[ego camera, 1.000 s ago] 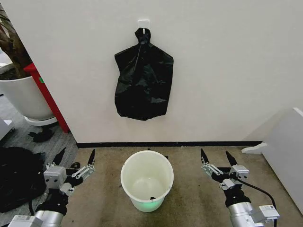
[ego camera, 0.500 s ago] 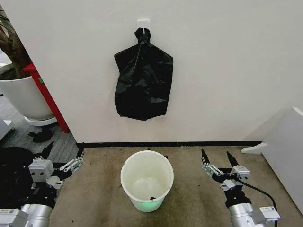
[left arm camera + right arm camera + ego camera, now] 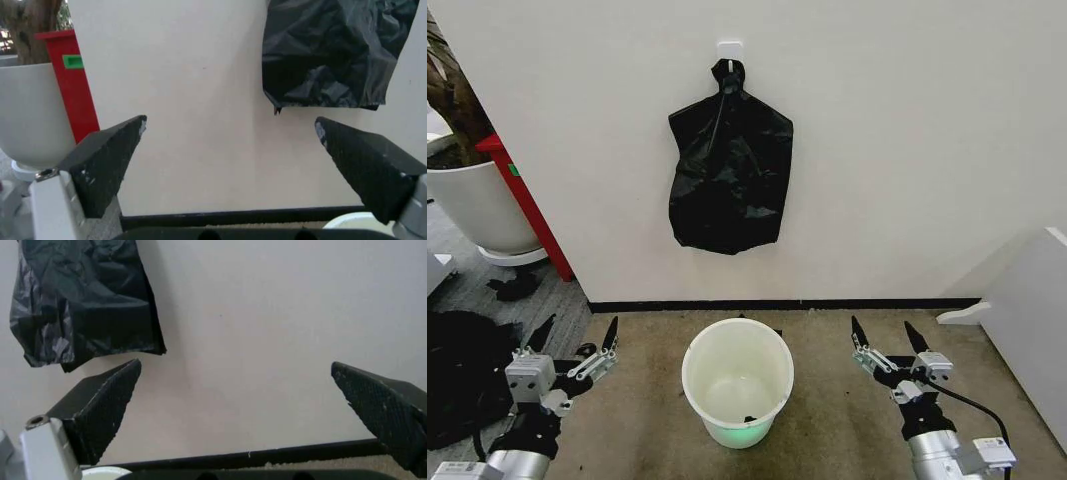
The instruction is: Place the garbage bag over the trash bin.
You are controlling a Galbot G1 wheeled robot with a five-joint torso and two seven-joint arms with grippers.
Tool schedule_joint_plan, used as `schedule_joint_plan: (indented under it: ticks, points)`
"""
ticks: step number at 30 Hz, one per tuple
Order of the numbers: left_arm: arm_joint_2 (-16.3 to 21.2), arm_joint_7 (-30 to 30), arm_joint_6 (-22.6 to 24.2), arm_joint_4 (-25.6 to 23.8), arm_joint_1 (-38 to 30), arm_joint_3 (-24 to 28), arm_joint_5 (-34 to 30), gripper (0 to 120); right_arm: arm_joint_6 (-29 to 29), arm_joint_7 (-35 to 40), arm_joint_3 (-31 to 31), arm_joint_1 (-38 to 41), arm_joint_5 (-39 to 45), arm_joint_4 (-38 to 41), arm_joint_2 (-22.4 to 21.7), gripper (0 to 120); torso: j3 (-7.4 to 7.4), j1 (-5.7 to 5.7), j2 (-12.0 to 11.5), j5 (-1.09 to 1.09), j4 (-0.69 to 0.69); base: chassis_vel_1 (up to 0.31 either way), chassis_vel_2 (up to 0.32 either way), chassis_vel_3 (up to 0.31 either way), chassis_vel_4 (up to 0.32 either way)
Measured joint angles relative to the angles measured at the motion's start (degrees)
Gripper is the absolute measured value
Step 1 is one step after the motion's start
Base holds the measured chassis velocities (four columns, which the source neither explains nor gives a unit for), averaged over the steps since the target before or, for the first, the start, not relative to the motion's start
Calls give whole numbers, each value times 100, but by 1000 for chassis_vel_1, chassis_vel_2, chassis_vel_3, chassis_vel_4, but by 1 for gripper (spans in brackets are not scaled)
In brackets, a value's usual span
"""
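The trash bin point(image 3: 695, 352), small, round and white with a greenish base, stands open on the brown floor at the foot of the wall. My left gripper point(image 3: 580, 322) is open to the bin's left, fingers pointing up at the wall. To the bin's right, my right gripper point(image 3: 881, 323) is open at about the same height. The left wrist view looks between the open left gripper point(image 3: 229, 121) at the wall, and the right gripper point(image 3: 236, 365) frames the wall likewise. The garbage bag is in view, hanging from the wall hook.
The black garbage bag point(image 3: 730, 175), knotted at its top, hangs from a wall hook above the bin. A large white plant pot point(image 3: 477, 205) and a red panel point(image 3: 527, 205) stand at the left. A dark lumpy heap point(image 3: 462, 370) lies by my left arm. A white board point(image 3: 1032, 320) leans at the right.
My left gripper swung out to the left, then came partway back toward the bin. The right gripper, the bin and the hanging garbage bag have stayed put.
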Motion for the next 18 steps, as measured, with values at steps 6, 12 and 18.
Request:
schedule_joint_plan:
  ticks: [6, 12, 18]
  points:
    - [-2, 5, -13, 0, 2, 5, 1, 100, 21, -9, 2, -7, -1, -3, 7, 100, 0, 0, 0, 0, 0, 0, 0, 0, 0]
    - [-73, 123, -374, -1, 33, 70, 99, 100, 37, -16, 2, -9, -6, -11, 22, 100, 0, 0, 0, 0, 0, 0, 0, 0, 0]
    - [-184, 270, -734, -1, 148, 76, 193, 100, 78, -32, 8, -32, -21, -41, 34, 100, 0, 0, 0, 0, 0, 0, 0, 0, 0]
